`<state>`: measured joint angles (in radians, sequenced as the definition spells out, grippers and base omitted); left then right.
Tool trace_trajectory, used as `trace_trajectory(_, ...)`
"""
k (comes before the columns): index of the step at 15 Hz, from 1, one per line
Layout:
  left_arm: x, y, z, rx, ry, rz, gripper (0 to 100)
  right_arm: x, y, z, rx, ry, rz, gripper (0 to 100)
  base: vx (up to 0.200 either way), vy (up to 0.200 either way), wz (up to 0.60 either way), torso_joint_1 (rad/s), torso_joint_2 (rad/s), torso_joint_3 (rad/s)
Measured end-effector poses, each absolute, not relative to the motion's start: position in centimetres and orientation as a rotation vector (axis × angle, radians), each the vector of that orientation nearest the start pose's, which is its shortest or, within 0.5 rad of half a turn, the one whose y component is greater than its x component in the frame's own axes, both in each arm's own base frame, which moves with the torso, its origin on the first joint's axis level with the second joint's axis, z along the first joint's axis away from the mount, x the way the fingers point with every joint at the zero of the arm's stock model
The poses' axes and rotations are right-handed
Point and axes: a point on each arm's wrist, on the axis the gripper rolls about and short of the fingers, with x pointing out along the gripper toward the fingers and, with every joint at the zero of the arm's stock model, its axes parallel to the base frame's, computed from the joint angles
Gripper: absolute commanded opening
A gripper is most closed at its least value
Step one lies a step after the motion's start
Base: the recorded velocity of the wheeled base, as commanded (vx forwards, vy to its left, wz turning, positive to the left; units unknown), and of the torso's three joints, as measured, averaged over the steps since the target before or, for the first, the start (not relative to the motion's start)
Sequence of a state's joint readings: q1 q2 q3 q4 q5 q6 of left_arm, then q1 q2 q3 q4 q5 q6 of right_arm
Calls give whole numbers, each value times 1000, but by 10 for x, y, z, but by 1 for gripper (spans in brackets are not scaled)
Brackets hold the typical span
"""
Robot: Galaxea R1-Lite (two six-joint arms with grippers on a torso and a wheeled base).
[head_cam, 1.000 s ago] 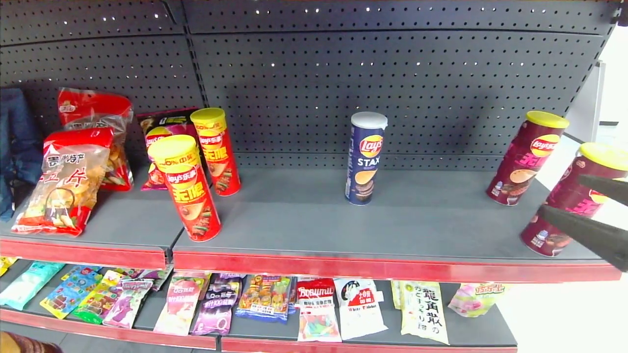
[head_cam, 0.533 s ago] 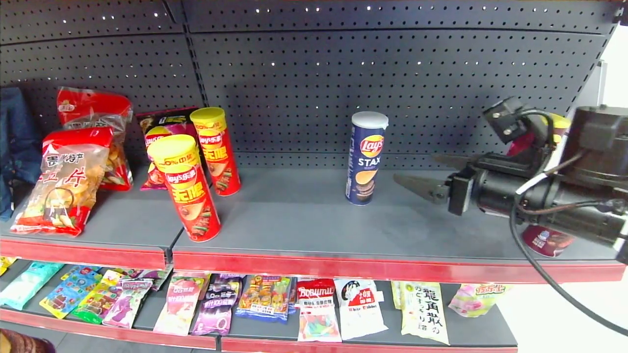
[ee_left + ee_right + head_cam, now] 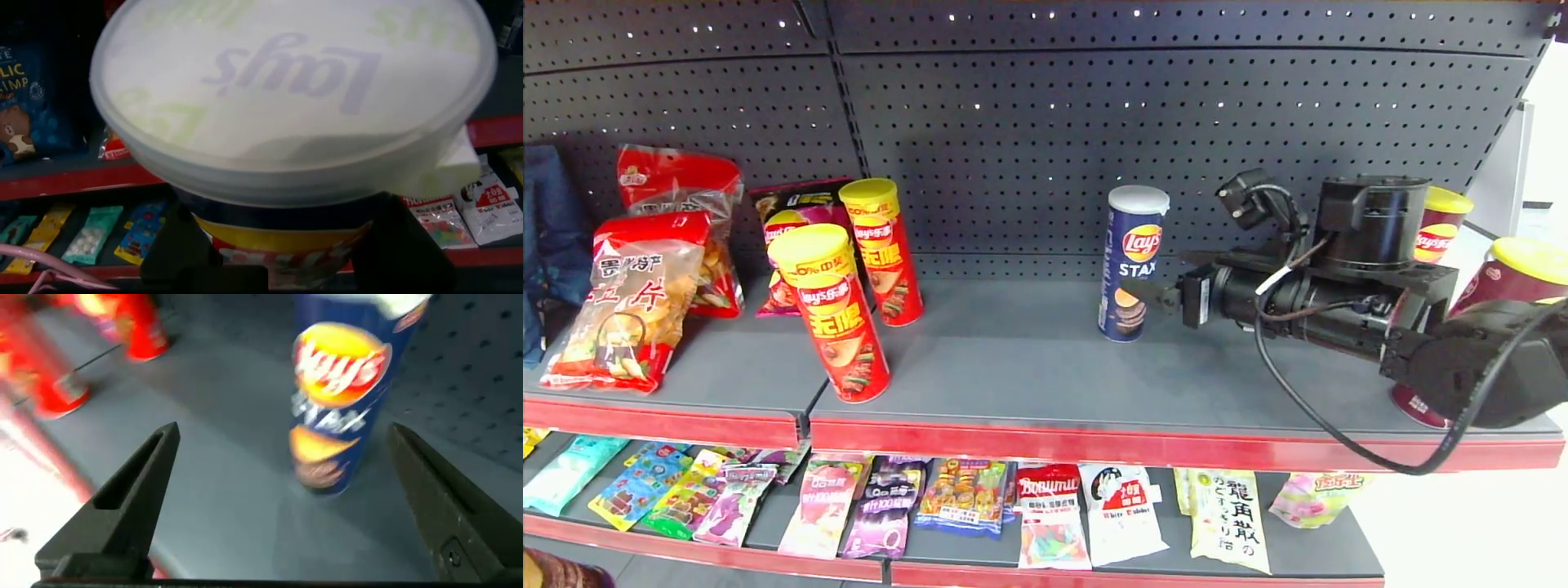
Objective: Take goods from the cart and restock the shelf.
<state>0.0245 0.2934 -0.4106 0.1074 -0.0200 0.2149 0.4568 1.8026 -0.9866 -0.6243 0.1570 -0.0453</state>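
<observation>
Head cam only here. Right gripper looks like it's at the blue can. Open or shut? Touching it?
Observer: Open. In the right wrist view the right gripper has its jaws spread wide. The blue can stands upright ahead, between them, and neither jaw touches it.
Operator: And the other arm?
Observer: The left gripper is shut on a pale-lidded can. The left wrist view looks down onto its lid, with a jaw on either side of the can's body.
</observation>
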Motion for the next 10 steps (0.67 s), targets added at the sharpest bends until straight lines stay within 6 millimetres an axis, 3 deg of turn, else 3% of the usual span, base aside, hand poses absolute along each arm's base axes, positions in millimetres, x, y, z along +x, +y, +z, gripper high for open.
trace_trajectory(10, -18, -1, 182, 215, 3, 4, 0, 363, 176, 191, -52, 140, 563, 100, 0, 0, 0, 0, 0, 0)
